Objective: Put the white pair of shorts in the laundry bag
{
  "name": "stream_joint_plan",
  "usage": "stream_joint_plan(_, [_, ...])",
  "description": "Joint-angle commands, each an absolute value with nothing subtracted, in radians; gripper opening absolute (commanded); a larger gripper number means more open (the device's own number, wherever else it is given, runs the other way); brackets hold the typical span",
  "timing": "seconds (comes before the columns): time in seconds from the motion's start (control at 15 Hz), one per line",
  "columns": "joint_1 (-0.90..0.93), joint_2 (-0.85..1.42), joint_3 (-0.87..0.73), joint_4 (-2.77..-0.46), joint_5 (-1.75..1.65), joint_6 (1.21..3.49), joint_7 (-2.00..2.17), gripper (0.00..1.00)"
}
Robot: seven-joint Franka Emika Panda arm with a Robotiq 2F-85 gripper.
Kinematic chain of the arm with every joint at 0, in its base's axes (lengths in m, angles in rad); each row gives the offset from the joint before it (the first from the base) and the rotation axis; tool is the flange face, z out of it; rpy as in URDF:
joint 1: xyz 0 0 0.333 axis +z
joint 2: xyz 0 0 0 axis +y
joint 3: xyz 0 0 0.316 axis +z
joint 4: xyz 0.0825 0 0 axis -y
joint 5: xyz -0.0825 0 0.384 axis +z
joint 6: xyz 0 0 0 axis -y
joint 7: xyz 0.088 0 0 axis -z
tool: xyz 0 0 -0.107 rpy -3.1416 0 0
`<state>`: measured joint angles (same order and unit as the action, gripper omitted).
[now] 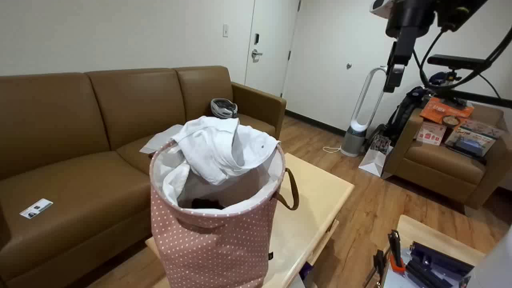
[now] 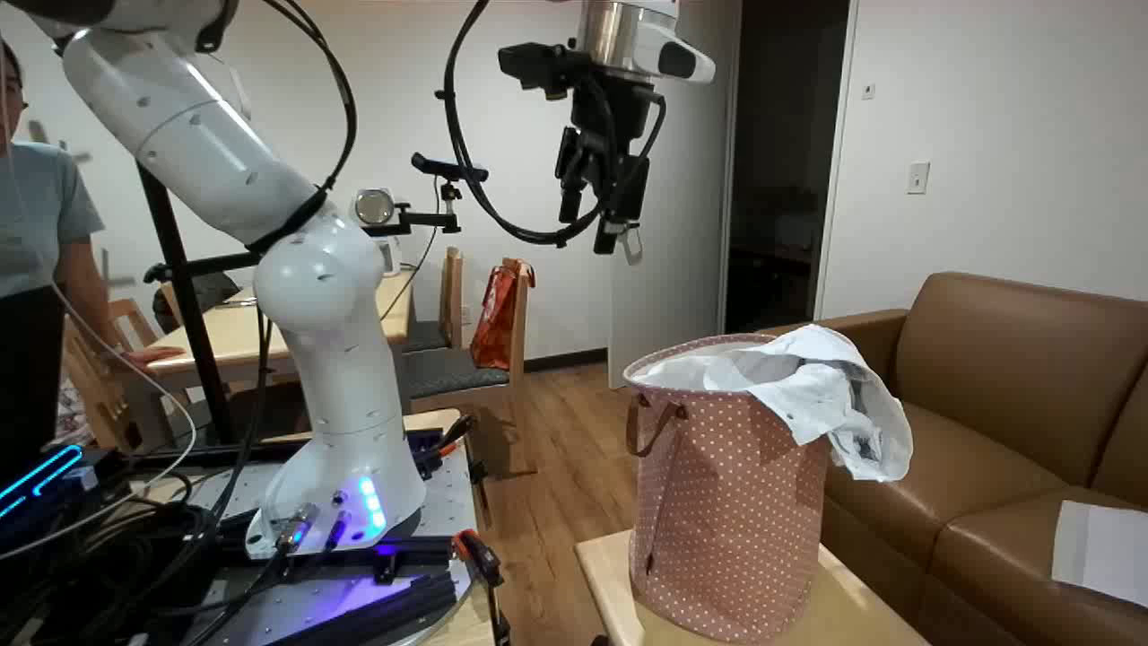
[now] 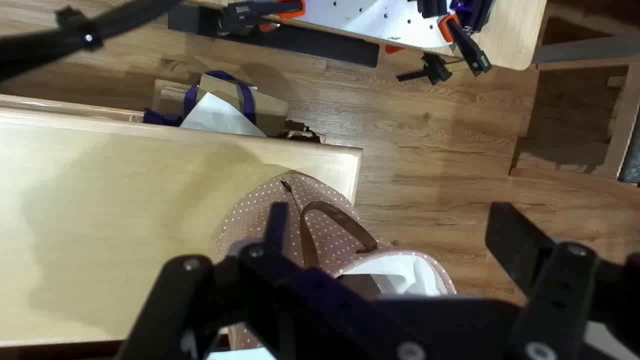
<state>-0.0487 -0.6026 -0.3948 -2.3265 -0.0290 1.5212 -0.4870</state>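
Note:
The white shorts (image 1: 216, 150) lie draped over the rim of the laundry bag, also in an exterior view (image 2: 830, 395). Part hangs into the opening and part hangs outside on the couch side. The laundry bag (image 1: 212, 248) is pink with white dots, a white lining and brown handles. It stands upright in both exterior views (image 2: 717, 502). A dark item (image 1: 206, 204) lies inside it. My gripper (image 2: 589, 229) is open and empty, well above the bag and apart from the shorts. In the wrist view its fingers (image 3: 390, 215) are wide apart over the bag (image 3: 260, 210), partly hiding it.
The bag stands on a low wooden table (image 1: 320, 184) beside a brown couch (image 2: 1004, 395). A clamp (image 3: 465, 45) sits at the robot's base table. A grey-and-white item (image 1: 224, 108) and a white sheet (image 2: 1099, 547) lie on the couch. A person (image 2: 72, 188) stands behind the arm.

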Motion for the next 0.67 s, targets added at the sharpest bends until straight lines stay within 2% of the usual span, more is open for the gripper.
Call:
stream_joint_plan(0.0, [-0.076, -0.595, -0.374, -2.325, -0.018, 1.52, -0.5, 1.0])
stream_joint_plan(0.33, [-0.032, -0.551, -0.344, -2.319, 0.051, 1.611, -0.502, 1.0])
stream_joint_plan(0.6, [-0.005, -0.482, -0.273, -2.339, 0.089, 1.77, -0.474, 1.0])
